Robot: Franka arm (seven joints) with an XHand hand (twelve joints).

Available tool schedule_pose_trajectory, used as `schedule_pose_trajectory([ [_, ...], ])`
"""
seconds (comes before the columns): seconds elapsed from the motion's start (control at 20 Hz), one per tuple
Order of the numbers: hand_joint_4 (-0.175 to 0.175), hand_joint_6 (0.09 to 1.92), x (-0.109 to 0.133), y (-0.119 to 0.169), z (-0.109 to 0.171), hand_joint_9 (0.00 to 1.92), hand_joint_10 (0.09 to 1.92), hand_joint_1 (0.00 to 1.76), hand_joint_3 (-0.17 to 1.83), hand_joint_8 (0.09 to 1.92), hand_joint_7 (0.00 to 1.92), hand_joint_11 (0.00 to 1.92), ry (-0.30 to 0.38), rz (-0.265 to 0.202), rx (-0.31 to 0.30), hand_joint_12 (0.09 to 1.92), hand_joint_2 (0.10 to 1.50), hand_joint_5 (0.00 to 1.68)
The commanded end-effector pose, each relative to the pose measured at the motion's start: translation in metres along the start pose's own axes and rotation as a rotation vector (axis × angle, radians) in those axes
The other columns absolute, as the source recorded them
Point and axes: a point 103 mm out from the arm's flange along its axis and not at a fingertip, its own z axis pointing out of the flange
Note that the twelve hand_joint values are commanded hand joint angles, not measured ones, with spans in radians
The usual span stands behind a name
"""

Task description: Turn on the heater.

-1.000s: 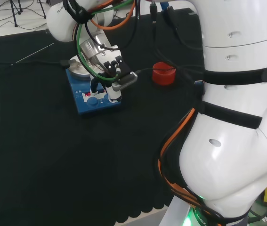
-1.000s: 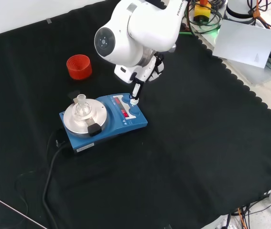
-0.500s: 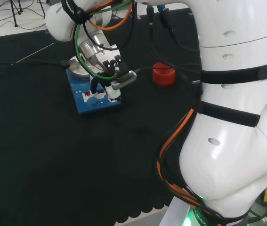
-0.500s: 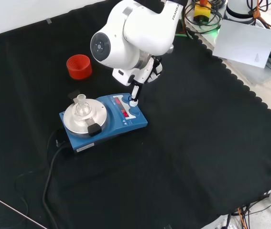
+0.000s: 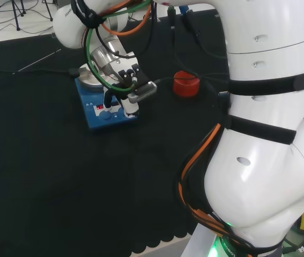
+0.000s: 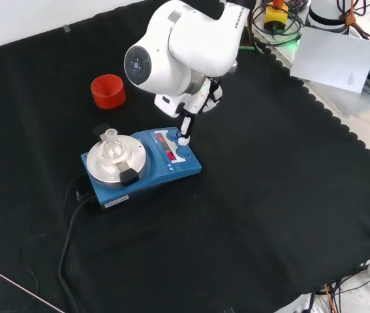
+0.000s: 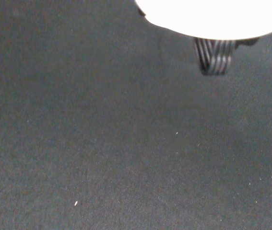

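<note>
Heater (image 6: pixel 142 166) sits left of centre in the front view, a small glass piece (image 6: pixel 111 141) on its silver plate (image 6: pixel 100 171), red ring stand (image 6: pixel 108 90) farther back. Right of the plate, the hand (image 6: pixel 186 119) points one straight finger down onto the blue control panel – other fingers look tucked, holding nothing. Risk as I see it: fingertip slips off the button, or shoves the unit and tips the glass – it's standing upright

My hand (image 6: pixel 193 104) is black and white. Under it the heater (image 6: pixel 181 163) is blue with a silver plate (image 6: pixel 100 168). Beyond it sits a red ribbed ring (image 6: pixel 107 91) on black cloth (image 6: pixel 269 195).
</note>
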Motion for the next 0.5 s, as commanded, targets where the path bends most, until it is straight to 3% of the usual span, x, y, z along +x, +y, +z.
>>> schedule_pose_trajectory([
  [0.05,0.004,0.09,0.0027,0.0028,0.0019,1.82,1.84,1.55,1.45,1.92,1.7,1.78,-0.001,0.001,0.004,1.9,0.45,0.37],
  [0.5,0.004,0.09,-0.0005,0.0039,0.0031,1.82,1.84,1.55,1.45,1.92,1.7,1.78,0.004,-0.004,0.002,1.9,0.45,0.37],
])
